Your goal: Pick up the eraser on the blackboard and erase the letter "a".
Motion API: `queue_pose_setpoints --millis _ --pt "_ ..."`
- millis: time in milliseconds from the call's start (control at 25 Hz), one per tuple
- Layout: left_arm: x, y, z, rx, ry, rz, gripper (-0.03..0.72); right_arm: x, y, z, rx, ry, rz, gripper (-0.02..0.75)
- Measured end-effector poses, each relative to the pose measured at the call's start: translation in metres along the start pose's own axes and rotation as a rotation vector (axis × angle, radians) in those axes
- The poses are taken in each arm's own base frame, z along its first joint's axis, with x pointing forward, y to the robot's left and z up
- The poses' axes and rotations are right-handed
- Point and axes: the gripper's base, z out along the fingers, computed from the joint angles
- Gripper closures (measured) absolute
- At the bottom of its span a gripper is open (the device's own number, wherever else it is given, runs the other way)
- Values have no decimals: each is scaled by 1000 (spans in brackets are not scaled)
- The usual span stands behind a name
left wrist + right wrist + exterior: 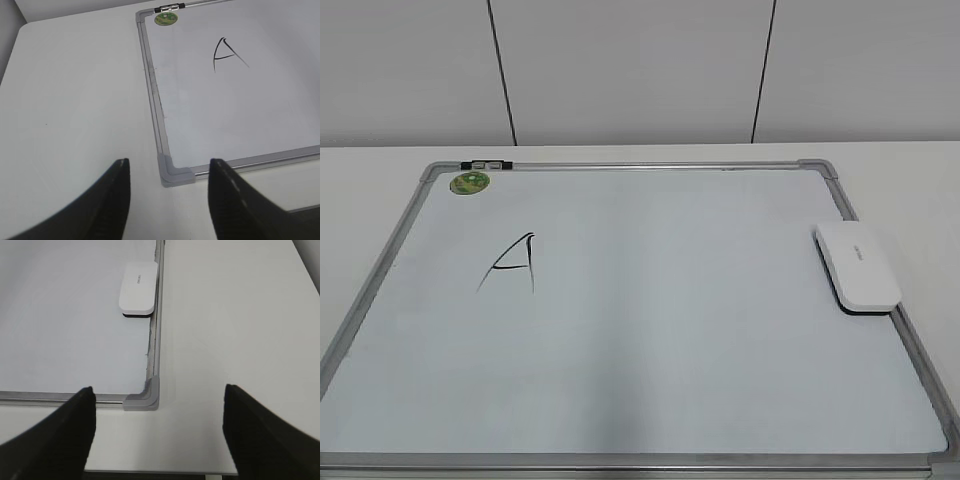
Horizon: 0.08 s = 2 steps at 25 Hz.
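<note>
Nothing begun yet, judging by the layout. Eraser (857, 266) lying flat at the right edge of the blackboard (650, 455), just inside the frame, pad side down and untouched, handy for the arm on that side. Only writing visible: an angular "A" (510, 264) on the left half, near the green sticker (471, 182) in the far left corner; no small "a" to be found. Right gripper (157, 432) spread wide, empty, hovering off the near right corner, well short of the eraser. Left gripper (169, 200) likewise parted and empty, parked over the near left corner.
</note>
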Motion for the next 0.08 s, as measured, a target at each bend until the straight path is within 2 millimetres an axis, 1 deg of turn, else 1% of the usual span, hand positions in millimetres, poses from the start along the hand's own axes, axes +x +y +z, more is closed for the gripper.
queue_pose_setpoints --millis 80 --pt "0 0 0 0 0 0 326 0 0 0 0 0 0 150"
